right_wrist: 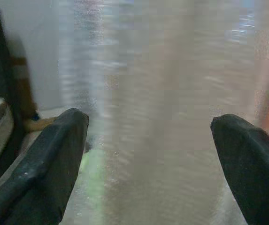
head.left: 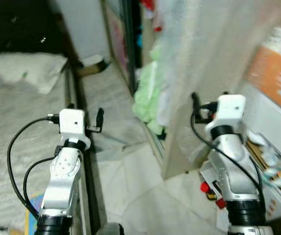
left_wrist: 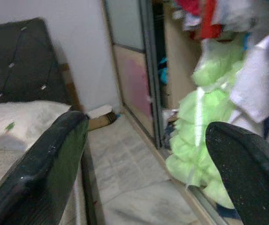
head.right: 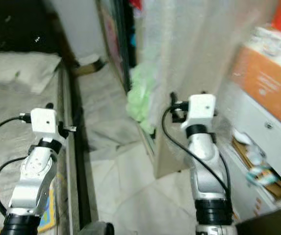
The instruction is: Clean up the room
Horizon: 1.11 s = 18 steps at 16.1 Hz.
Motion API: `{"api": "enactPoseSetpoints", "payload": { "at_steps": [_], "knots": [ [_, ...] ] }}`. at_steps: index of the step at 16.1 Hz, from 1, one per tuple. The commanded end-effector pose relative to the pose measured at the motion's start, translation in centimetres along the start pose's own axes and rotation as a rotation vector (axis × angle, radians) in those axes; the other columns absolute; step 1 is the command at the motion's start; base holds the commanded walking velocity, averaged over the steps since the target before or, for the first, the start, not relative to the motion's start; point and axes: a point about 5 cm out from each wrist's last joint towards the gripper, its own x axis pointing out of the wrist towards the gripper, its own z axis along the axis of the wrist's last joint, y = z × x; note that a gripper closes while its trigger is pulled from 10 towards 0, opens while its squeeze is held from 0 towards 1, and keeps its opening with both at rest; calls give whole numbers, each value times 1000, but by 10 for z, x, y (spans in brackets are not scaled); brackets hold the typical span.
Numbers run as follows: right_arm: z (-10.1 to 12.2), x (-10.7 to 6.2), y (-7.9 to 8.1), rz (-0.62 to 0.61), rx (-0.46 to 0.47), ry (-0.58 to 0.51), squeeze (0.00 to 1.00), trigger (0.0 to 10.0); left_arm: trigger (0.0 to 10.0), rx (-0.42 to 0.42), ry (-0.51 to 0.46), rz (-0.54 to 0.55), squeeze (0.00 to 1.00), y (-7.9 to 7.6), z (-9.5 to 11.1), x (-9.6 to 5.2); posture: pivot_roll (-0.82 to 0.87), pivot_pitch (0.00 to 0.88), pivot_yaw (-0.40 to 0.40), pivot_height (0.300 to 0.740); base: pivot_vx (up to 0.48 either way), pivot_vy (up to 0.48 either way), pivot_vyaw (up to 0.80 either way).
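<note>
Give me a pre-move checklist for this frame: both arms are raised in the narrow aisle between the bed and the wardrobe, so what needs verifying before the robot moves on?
1. Left gripper open and holding nothing: ok.
2. Right gripper open and holding nothing: ok.
3. Room ahead of the right gripper: not ok, the translucent plastic sheet hangs right before it.
4. Floor strip between bed and wardrobe passable: ok as far as the small box at the far end.
5. Item to tidy picked out: cannot tell; the green garment spills from the wardrobe, but neither gripper is aimed at it.
6. Picture sharp enough to judge clearance: not ok, the head views are blurred.
</note>
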Motion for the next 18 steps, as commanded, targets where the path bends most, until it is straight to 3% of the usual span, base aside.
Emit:
{"api": "enactPoseSetpoints", "payload": {
  "at_steps": [1,18],
  "knots": [
    [3,2,10,37,6,-14,0,10000,10000,20,-7,17,0,6,2,1,-40,0,25,740,0,0,800],
    [4,5,9,50,0,-23,0,10000,10000,34,-11,24,0,4,2,3,-40,0,24,740,0,0,800]
  ]
}}
